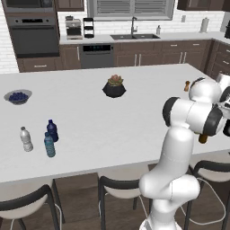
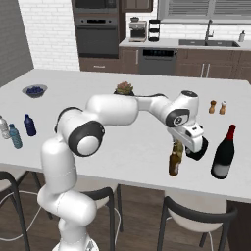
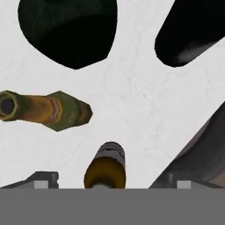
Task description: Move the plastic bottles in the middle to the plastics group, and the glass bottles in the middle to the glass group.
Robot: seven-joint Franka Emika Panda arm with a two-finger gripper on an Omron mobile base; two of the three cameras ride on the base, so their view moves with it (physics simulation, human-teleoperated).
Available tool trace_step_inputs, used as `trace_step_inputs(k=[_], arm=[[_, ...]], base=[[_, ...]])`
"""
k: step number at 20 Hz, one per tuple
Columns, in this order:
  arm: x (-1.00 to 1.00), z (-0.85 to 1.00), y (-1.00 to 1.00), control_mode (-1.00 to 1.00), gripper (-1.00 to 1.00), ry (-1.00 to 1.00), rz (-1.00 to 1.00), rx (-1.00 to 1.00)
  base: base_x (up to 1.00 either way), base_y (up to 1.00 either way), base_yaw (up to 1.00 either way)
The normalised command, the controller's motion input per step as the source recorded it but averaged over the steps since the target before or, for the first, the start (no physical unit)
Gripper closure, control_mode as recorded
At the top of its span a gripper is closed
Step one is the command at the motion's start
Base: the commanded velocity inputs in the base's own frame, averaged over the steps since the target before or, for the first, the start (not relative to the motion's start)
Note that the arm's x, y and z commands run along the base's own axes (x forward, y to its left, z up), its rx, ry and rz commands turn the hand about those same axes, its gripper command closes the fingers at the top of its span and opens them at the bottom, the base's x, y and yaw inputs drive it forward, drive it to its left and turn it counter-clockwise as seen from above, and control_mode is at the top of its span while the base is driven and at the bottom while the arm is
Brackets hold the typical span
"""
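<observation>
My gripper (image 3: 107,182) is open, its fingertips (image 3: 41,179) wide apart on either side of the amber-brown bottle (image 3: 105,165), which stands upright and untouched below it. In the right base view the gripper (image 2: 182,147) hangs just above that bottle (image 2: 174,164), near the counter's front edge. The olive-green bottle (image 3: 48,110) stands close beside it. Just beyond are the squat black bottle (image 3: 70,30) and a dark bottle (image 3: 193,35), red-capped in the right base view (image 2: 224,153). Far left, the teal bottle (image 1: 49,144) stands with the clear whitish bottle (image 1: 26,139) and the navy bottle (image 1: 52,130).
A potted plant (image 1: 114,86) sits mid-counter and a bowl of blueberries (image 1: 18,96) at the far left. Two small shakers (image 2: 217,107) stand behind the glass bottles. Stools (image 2: 196,215) line the counter's front edge (image 2: 147,184).
</observation>
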Motion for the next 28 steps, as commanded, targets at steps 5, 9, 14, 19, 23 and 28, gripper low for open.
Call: trace_step_inputs(k=[5,9,14,19,23,28], arm=[[-0.23,0.27,0.13,-1.0,-1.0,0.0,0.0,0.0],[-0.22,0.51,0.15,-1.0,-1.0,0.0,0.0,0.0],[-0.71,0.35,0.45,-1.0,-1.0,-0.11,0.02,-0.02],[-0.73,0.03,0.91,-1.0,-1.0,-0.15,0.08,-0.19],[-0.53,0.0,1.0,-1.0,-1.0,-0.05,0.17,-0.28],[-0.28,0.2,0.97,-1.0,-1.0,0.05,0.14,-0.13]], base=[[0.0,0.0,0.0],[0.0,0.0,0.0],[0.0,0.0,0.0],[0.0,0.0,0.0],[0.0,0.0,0.0],[0.0,0.0,0.0]])
